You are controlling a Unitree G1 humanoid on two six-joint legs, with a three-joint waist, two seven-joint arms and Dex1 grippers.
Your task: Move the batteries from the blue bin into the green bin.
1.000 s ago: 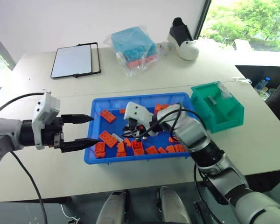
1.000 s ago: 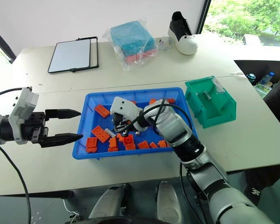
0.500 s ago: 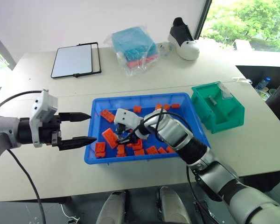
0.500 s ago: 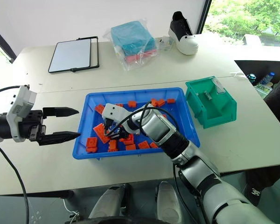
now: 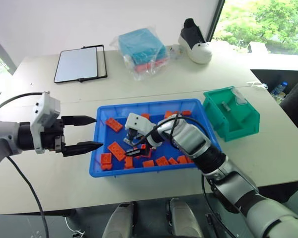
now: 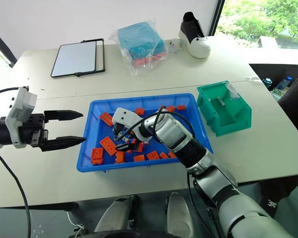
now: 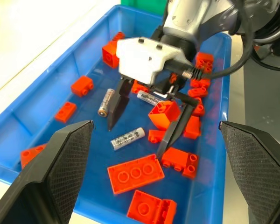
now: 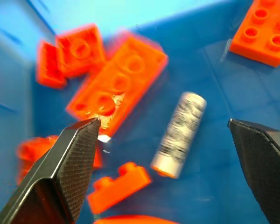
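we see the right gripper (image 7: 140,119) spread wide over the blue bin (image 5: 102,133), fingers straddling a loose battery (image 7: 127,138) on the bin floor without touching it; a second ago the fingers were nearly closed and sat further toward the bin's middle. two more batteries (image 7: 106,101) lie by the orange bricks (image 7: 135,173). the left gripper (image 5: 84,134) stays beside the bin's left rim, fingers apart, holding nothing. the green bin (image 5: 232,115) sits just right of the blue one.
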